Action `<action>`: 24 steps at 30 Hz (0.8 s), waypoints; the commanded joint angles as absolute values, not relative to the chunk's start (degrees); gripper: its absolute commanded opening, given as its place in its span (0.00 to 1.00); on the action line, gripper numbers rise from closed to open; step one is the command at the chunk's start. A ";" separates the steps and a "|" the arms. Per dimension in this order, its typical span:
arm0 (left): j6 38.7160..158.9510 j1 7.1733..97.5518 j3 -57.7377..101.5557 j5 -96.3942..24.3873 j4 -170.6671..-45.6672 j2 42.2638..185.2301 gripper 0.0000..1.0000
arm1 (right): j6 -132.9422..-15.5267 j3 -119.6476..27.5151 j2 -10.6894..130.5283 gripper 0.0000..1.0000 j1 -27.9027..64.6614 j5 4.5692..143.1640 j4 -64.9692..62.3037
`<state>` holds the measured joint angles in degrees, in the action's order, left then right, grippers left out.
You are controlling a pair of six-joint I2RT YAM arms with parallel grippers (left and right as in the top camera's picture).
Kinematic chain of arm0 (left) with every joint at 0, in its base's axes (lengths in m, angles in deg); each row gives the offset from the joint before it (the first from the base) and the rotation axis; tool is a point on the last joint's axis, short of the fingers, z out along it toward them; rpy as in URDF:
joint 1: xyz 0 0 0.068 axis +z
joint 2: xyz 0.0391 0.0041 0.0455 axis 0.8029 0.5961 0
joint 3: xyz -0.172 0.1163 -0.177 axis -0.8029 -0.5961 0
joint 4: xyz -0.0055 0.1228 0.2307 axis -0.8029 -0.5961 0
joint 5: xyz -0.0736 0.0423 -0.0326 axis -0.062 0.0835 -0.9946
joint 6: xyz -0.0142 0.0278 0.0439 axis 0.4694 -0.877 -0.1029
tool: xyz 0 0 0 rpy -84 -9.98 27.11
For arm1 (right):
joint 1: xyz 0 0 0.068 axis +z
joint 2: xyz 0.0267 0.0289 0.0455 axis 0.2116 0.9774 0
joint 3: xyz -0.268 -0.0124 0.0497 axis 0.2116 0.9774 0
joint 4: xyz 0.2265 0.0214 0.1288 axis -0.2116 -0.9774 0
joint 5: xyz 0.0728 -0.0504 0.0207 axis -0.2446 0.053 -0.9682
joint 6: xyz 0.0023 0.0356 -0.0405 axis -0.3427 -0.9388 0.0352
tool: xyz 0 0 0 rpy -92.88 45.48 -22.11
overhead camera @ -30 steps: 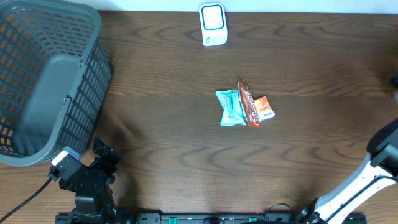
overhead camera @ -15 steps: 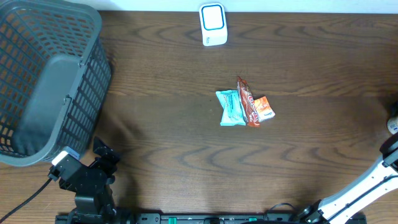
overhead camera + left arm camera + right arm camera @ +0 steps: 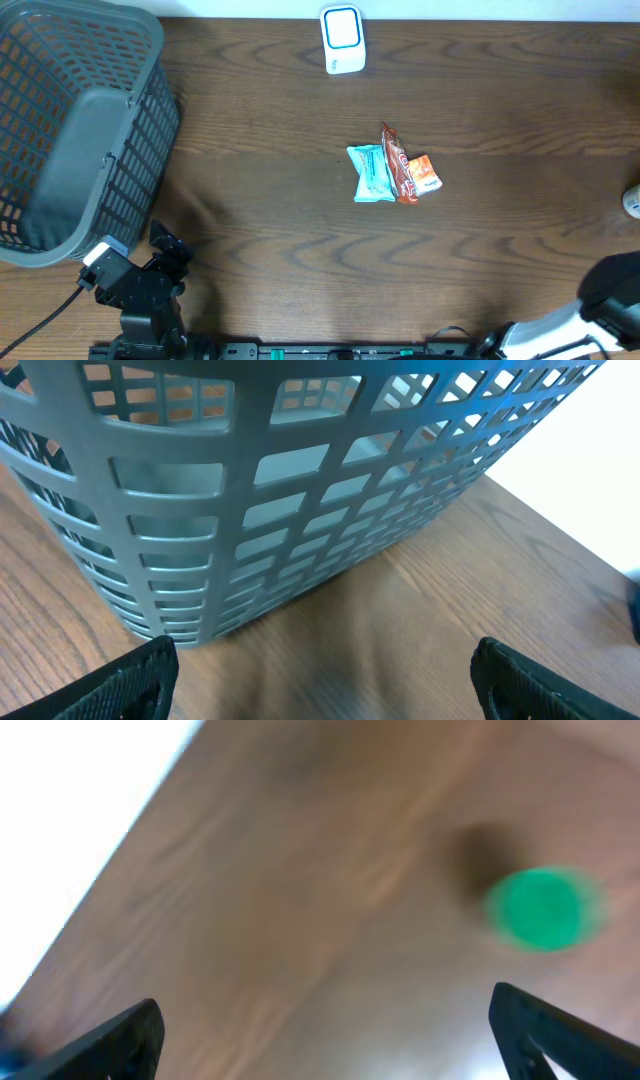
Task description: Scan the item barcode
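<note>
Three snack packets lie together mid-table: a teal one [image 3: 371, 173], a red-brown bar [image 3: 399, 166] and a small orange one [image 3: 426, 177]. The white barcode scanner [image 3: 342, 40] with a blue face stands at the far edge. My left gripper [image 3: 168, 247] rests at the near left, open and empty [image 3: 325, 670], facing the basket. Both arms show in the overhead view, the right one at the near right corner. My right gripper [image 3: 325, 1025] is open, with nothing between its fingers, over bare wood. Ahead of it lies a blurred green round thing [image 3: 541, 908].
A large grey mesh basket [image 3: 75, 130] fills the far left corner, close in front of the left gripper [image 3: 250, 490]. A small pale object [image 3: 632, 202] lies at the right table edge.
The right arm has drawn back toward the near right corner and its jaws have spread wider. The left arm and the packets have not moved.
</note>
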<state>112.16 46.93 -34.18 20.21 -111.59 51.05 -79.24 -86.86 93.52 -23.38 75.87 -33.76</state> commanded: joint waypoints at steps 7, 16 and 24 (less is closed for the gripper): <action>112.40 46.80 -34.02 20.54 -111.65 50.85 0.93 | -78.93 -86.77 94.57 0.99 7.11 69.40 -41.28; 112.40 46.80 -34.02 20.54 -111.65 50.85 0.93 | -82.32 -86.77 103.54 0.99 30.74 82.80 -43.68; 112.40 46.80 -34.02 20.52 -111.65 50.85 0.93 | -91.46 -86.77 115.80 0.90 43.59 92.41 -45.91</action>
<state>112.13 46.93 -34.18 20.23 -111.59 51.05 -86.78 -86.86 112.58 40.99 86.86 -45.56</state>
